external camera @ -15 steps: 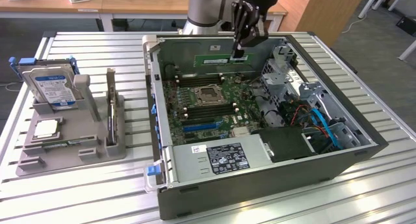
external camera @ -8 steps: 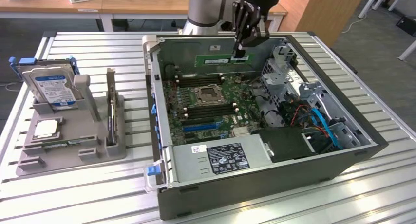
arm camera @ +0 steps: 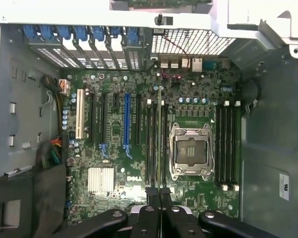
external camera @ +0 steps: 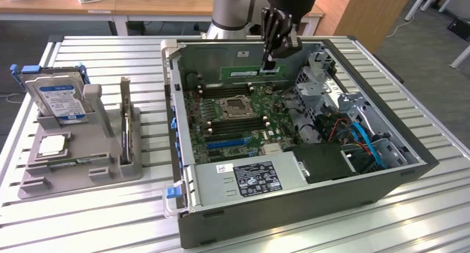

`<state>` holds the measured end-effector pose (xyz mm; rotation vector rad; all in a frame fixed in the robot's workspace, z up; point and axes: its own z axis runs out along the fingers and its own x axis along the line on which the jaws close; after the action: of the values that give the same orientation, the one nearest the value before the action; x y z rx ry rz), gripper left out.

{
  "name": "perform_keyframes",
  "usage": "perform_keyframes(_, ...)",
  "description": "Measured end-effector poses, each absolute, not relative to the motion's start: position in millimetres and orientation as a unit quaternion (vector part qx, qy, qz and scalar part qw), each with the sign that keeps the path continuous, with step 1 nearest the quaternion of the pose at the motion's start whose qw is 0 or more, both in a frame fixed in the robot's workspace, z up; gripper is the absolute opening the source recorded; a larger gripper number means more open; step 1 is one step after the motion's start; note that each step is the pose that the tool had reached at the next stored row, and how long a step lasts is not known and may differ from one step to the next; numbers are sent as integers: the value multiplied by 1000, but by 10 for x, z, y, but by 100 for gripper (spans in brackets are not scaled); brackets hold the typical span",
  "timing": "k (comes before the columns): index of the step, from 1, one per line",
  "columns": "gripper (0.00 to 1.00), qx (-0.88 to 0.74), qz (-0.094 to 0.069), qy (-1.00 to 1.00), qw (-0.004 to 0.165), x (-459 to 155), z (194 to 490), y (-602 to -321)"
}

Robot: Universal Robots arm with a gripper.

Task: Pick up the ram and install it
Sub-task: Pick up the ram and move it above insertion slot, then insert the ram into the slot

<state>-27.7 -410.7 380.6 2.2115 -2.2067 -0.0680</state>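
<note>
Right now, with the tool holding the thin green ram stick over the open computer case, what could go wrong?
1. The thin green ram stick, pinched edge-on in the tool, may miss the narrow black memory slots and jam on their white clips.
2. If it slips, it could strike the open silver CPU socket beside them.

Slatted metal table (external camera: 88,220), pale wooden desks (external camera: 169,3) behind it, a tall wooden panel (external camera: 367,11), dark grey floor (external camera: 426,49).

Pincer (external camera: 269,65) gripping ram (external camera: 246,73) over mobo (external camera: 242,126) in open PC case (external camera: 294,214), HDD (external camera: 59,99) in holder (external camera: 74,173) at ext. view's left.
</note>
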Motion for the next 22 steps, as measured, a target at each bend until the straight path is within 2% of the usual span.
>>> perform_keyframes(13, 12, 708, -22, -706, 8, -277, 3571, -4107)
perform_keyframes(22, 12, 708, -22, -706, 8, -277, 3560, -4107)
